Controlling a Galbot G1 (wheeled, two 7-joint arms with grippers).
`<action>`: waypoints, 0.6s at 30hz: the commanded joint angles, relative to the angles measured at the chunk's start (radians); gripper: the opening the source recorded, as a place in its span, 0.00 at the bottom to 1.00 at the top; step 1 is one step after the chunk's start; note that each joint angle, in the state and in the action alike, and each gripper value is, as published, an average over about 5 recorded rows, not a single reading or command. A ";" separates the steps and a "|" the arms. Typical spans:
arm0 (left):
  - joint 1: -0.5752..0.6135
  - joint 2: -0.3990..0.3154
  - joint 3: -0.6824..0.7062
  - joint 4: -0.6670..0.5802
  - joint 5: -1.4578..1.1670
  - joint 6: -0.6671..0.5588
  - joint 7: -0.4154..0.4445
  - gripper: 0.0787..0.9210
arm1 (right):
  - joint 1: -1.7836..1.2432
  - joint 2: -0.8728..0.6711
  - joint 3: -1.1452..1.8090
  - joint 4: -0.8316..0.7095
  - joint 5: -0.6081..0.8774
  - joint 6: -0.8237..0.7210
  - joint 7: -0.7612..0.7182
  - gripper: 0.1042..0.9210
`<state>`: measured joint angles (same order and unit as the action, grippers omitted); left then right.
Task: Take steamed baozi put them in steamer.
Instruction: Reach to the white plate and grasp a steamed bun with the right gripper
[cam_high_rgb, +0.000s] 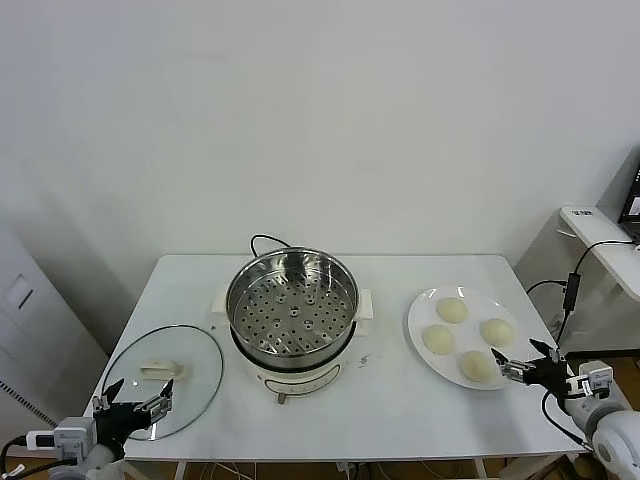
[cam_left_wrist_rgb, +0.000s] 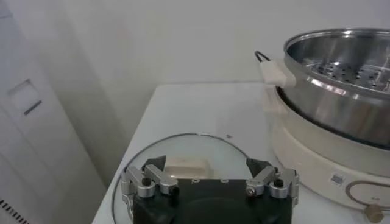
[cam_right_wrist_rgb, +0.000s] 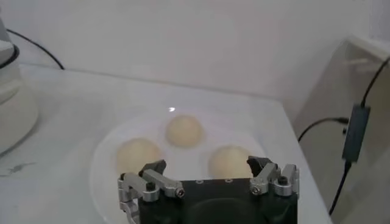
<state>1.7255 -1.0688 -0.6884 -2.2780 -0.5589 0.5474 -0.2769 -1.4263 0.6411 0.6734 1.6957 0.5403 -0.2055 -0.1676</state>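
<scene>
Four cream-white baozi lie on a white plate (cam_high_rgb: 467, 337) at the right: far (cam_high_rgb: 452, 310), right (cam_high_rgb: 497, 331), left (cam_high_rgb: 438, 339) and near (cam_high_rgb: 478, 366). The steel steamer (cam_high_rgb: 290, 300) stands mid-table on its white cooker base and has nothing in it. My right gripper (cam_high_rgb: 510, 368) is open and empty at the plate's near right edge, beside the near baozi. The right wrist view shows three baozi (cam_right_wrist_rgb: 184, 131) (cam_right_wrist_rgb: 139, 155) (cam_right_wrist_rgb: 230, 161) ahead of that gripper (cam_right_wrist_rgb: 207, 164). My left gripper (cam_high_rgb: 140, 400) is open and empty over the near edge of the glass lid.
The round glass lid (cam_high_rgb: 165, 380) with a white handle lies flat at the table's front left, also in the left wrist view (cam_left_wrist_rgb: 183, 149) with the left gripper (cam_left_wrist_rgb: 206, 163) over it. The steamer's side (cam_left_wrist_rgb: 341, 79) shows there too. A black cord runs behind the cooker. A side table stands at the right.
</scene>
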 joint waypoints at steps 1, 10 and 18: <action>0.000 0.000 0.000 -0.001 0.000 0.001 0.000 0.88 | 0.112 -0.041 -0.018 -0.050 -0.244 0.066 -0.077 0.88; -0.049 0.009 0.029 0.010 -0.004 0.020 0.000 0.88 | 0.470 -0.137 -0.224 -0.195 -0.585 0.182 -0.255 0.88; -0.082 0.015 0.047 0.010 -0.017 0.036 -0.003 0.88 | 0.715 -0.179 -0.382 -0.280 -0.791 0.177 -0.534 0.88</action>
<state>1.6767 -1.0610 -0.6597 -2.2739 -0.5700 0.5719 -0.2779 -0.9009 0.5018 0.3942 1.4769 -0.0427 -0.0546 -0.5328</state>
